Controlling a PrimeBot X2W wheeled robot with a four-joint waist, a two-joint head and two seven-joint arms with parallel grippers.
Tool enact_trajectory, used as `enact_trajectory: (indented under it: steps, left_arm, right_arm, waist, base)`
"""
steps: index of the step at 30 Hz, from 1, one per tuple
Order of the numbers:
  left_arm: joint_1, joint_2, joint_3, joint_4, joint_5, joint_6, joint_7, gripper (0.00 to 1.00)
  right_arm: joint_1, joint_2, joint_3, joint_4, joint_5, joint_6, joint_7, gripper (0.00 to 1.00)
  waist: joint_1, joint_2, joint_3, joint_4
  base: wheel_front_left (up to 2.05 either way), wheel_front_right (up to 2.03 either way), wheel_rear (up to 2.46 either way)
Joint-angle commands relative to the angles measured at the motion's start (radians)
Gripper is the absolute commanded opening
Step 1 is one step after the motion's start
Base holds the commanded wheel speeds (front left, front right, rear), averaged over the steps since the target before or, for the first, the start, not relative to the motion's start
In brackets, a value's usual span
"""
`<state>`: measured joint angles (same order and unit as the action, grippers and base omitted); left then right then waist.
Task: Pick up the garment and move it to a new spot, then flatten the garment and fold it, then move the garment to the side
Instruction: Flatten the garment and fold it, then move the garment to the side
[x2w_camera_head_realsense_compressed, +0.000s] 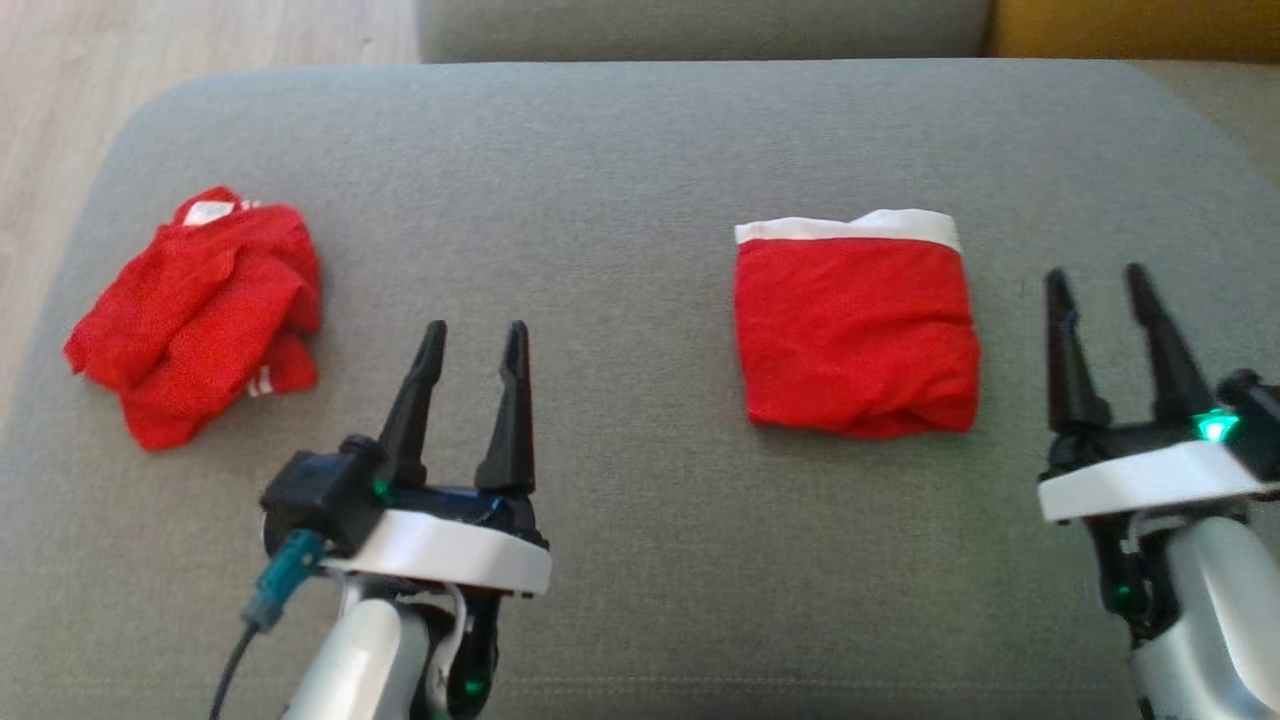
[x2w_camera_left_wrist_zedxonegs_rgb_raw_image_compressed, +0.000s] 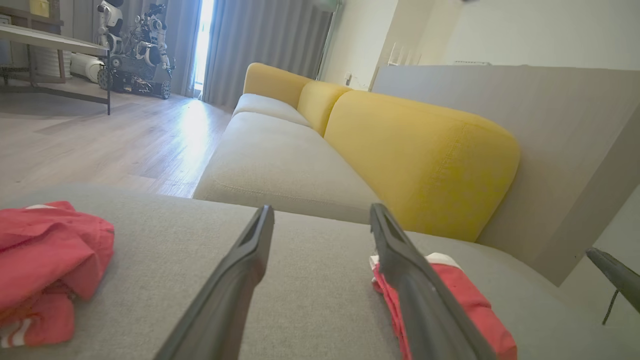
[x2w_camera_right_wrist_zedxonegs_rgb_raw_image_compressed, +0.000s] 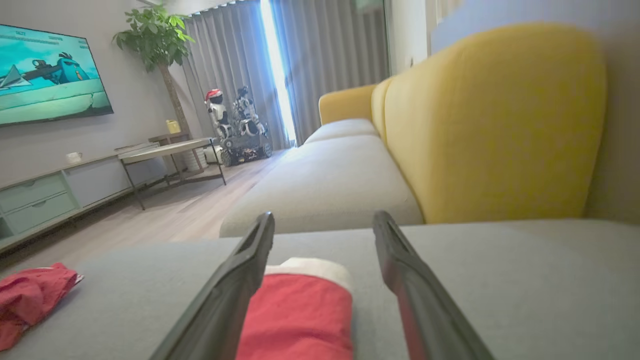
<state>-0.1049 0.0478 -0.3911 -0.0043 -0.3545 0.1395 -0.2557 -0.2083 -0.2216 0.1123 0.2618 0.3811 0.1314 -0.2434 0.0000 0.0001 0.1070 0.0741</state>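
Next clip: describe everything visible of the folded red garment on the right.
The folded red garment is a neat, roughly square packet of thin, slightly wrinkled cloth with a white band along its far edge. It lies flat on the grey cushion, right of centre, clear of the open right claw beside it.

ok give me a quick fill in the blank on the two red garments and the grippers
1. The left garment lies ____ rather than folded.
2. The right garment has a ____ band along its far edge.
3. Both garments lie on a ____ cushion.
4. The left gripper and the right gripper are empty, with their jaws ____.

Missing words: crumpled, white, grey, open.
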Motion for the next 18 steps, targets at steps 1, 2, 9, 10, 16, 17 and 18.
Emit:
enact_trajectory:
  steps: [1, 2, 9, 10, 16, 17, 18]
  left_arm:
    - [-0.032, 0.002, 0.045, -0.04, -0.011, -0.003, -0.006, 1.0]
    - [-0.034, 0.002, 0.051, -0.043, -0.011, -0.004, -0.006, 1.0]
    - [-0.024, 0.002, 0.072, -0.037, 0.013, -0.01, -0.006, 1.0]
    - [-0.021, 0.002, 0.069, -0.032, 0.026, -0.012, -0.006, 1.0]
    - [0.004, 0.002, 0.055, -0.016, 0.034, -0.006, -0.006, 1.0]
    - [0.006, 0.002, 0.054, -0.016, 0.034, -0.005, -0.006, 1.0]
    - [0.008, 0.002, 0.053, -0.015, 0.034, -0.006, -0.006, 1.0]
  right_arm:
    - [-0.003, 0.006, -0.003, -0.051, -0.029, -0.001, -0.013, 1.0]
    - [0.01, 0.017, -0.023, -0.076, -0.06, -0.001, -0.015, 1.0]
    - [0.087, 0.084, -0.086, -0.191, -0.205, -0.001, -0.018, 1.0]
    - [0.097, 0.093, -0.095, -0.2, -0.217, -0.001, -0.018, 1.0]
    - [0.135, 0.129, -0.117, -0.228, -0.268, -0.001, -0.018, 1.0]
    - [0.138, 0.133, -0.119, -0.228, -0.271, -0.001, -0.018, 1.0]
    - [0.14, 0.136, -0.121, -0.229, -0.273, -0.001, -0.018, 1.0]
  waist:
    - [0.0, -0.0001, -0.007, -0.014]
    - [0.0, -0.0001, -0.009, -0.02]
    - [0.0, -0.0001, -0.015, -0.053]
    - [0.0, -0.0001, -0.016, -0.055]
    - [0.0, -0.0001, -0.012, -0.061]
    - [0.0, -0.0001, -0.011, -0.06]
    - [0.0, -0.0001, -0.01, -0.06]
  base:
    - [0.0, 0.0, 0.0]
    - [0.0, 0.0, 0.0]
    - [0.0, 0.0, 0.0]
    - [0.0, 0.0, 0.0]
    - [0.0, 0.0, 0.0]
    - [0.0, 0.0, 0.0]
    - [0.0, 0.0, 0.0]
